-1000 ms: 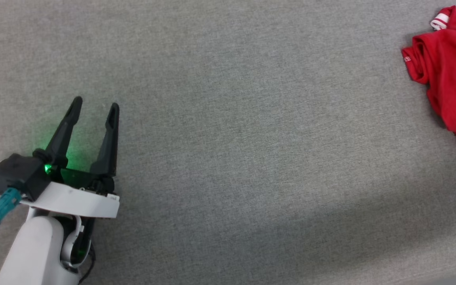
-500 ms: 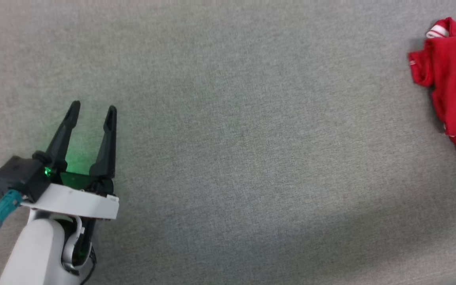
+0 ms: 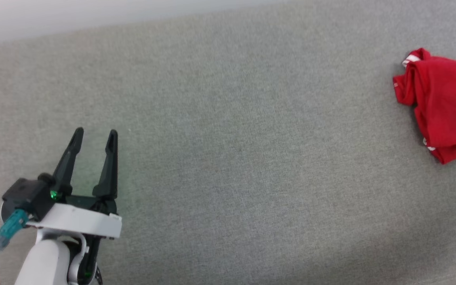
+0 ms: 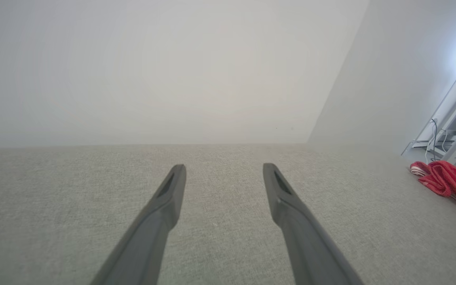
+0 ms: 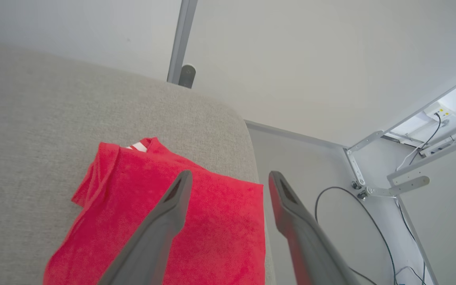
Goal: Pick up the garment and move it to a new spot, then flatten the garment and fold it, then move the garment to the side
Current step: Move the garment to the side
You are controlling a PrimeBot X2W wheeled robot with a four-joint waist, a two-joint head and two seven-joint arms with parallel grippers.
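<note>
Tilting up since a second ago, the head camera now catches the far edge of the grey cushion (image 3: 228, 158). At left, my left gripper (image 3: 95, 132) hovers, spread and empty. Far right, the garment (image 3: 445, 111) lies folded near the cushion's end. My right gripper (image 5: 230, 174) is spread above it, holding nothing. I'd lift straight up to avoid snagging cloth. The head view cuts off the garment's right part, and I can't see any lettering.

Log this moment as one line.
garment: folded, right edge of grey surface | left gripper: open, empty | right gripper: open, over garment
</note>
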